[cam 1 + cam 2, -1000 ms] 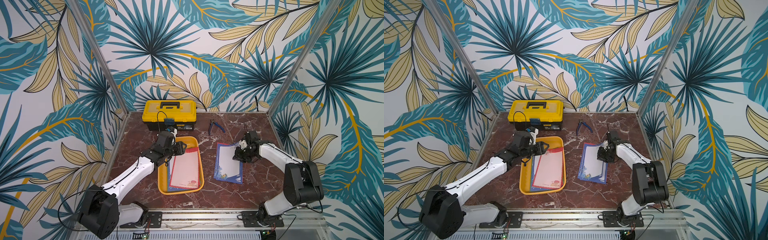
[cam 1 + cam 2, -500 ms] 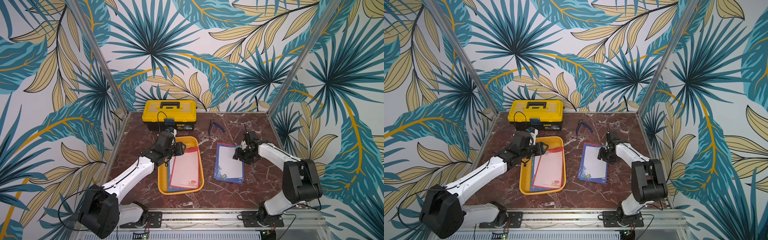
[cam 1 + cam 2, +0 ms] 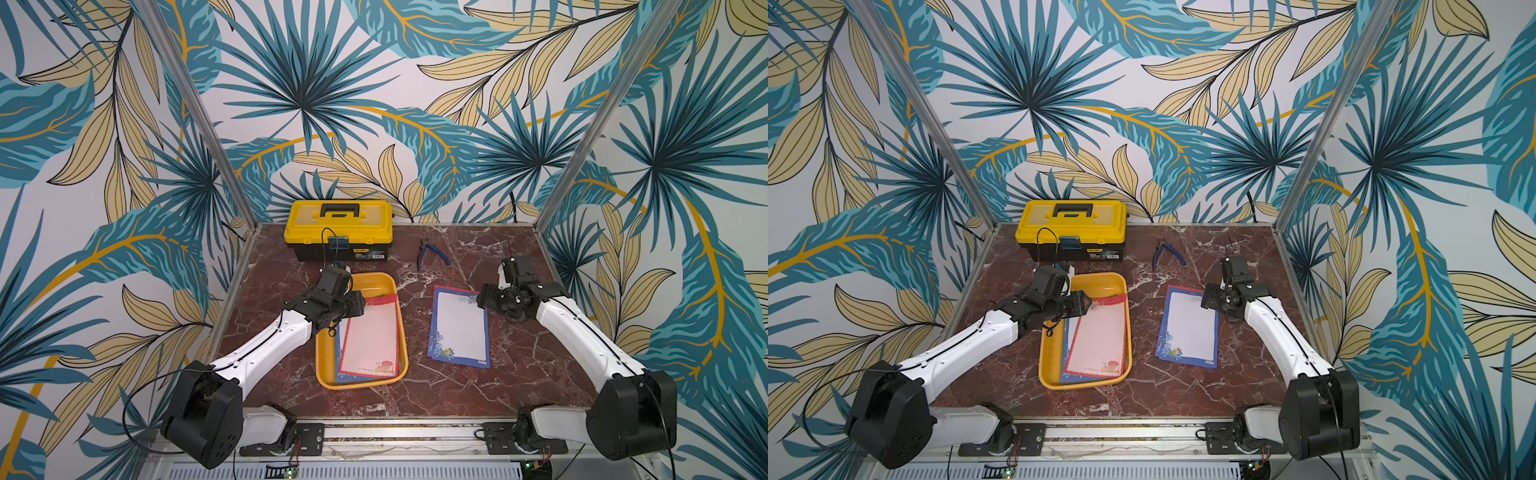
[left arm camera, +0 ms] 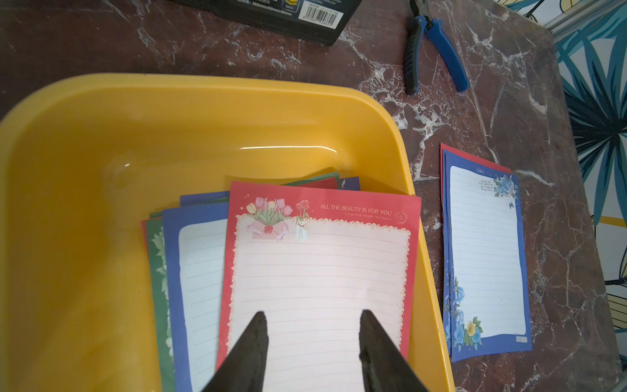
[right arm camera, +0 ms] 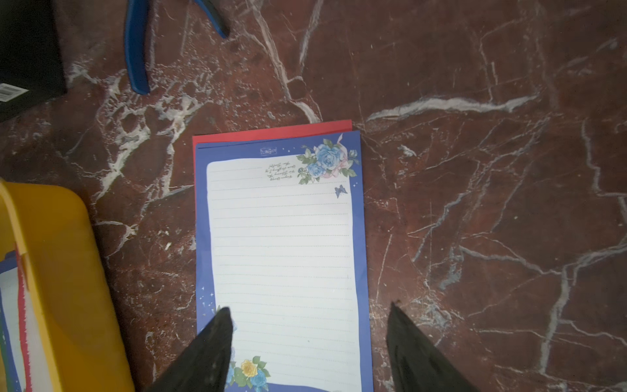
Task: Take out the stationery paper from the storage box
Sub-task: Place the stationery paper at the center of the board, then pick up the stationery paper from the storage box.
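Note:
The orange-yellow storage box sits mid-table. Stationery paper lies in it: a red-bordered sheet on top, with blue and green sheets fanned out beneath. My left gripper hovers open over the red sheet's far end and holds nothing. To the right of the box, a blue floral sheet lies flat on the table over a red one. My right gripper stands open above that sheet, with nothing between its fingers.
A yellow-lidded black toolbox stands at the back left of the marble table. Blue-handled pliers lie behind the loose sheets. Metal frame posts and patterned walls close in both sides and the back.
My right gripper has opened and let go of the blue floral sheet, which now lies flat on the table. The left arm has moved down a little.

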Motion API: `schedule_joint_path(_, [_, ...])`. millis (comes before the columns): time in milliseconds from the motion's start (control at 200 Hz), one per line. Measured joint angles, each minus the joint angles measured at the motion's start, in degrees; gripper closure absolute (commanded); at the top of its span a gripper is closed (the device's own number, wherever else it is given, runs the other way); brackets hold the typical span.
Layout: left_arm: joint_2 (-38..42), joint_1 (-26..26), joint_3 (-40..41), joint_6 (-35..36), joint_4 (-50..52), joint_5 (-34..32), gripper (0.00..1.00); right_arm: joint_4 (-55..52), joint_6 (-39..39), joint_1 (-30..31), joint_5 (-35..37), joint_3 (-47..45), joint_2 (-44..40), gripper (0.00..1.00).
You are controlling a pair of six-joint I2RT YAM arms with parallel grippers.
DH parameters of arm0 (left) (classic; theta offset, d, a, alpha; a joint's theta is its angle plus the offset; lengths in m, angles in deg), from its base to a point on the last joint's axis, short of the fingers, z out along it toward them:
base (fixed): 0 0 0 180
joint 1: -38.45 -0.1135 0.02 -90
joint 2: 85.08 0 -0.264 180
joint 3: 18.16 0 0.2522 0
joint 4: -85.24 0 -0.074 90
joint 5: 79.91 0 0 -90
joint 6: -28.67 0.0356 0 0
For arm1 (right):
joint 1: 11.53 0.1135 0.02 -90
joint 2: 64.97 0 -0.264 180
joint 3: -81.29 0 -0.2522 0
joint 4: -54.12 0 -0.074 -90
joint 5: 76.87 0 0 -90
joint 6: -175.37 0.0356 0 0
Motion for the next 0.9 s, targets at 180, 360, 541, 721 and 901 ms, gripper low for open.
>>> schedule_joint_path(180, [-2.29,0.0,0.0,0.07,0.07,-0.26,0.53,-1.42,-0.7,5.27,1.01,3.5,-1.14,0.28])
schedule_joint_path(360, [-5.9,-0.02,-0.28,0.09,0.46,-0.87,0.53,-1.18,-0.46,9.55,1.68,4.9,-1.36,0.28])
schedule_joint_path(541, [-7.5,-0.07,-0.44,-1.27,0.85,-0.33,0.53,-1.49,-0.04,12.37,1.55,8.83,1.53,0.28])
schedule_joint_path(721, [-8.72,-0.07,-0.02,-1.9,0.85,0.02,0.51,1.57,0.92,13.18,-0.59,8.2,2.38,0.29])
schedule_joint_path(901, [-12.41,-0.09,1.16,-1.84,0.85,0.33,0.5,3.61,3.3,16.98,-4.17,6.43,1.77,0.31])
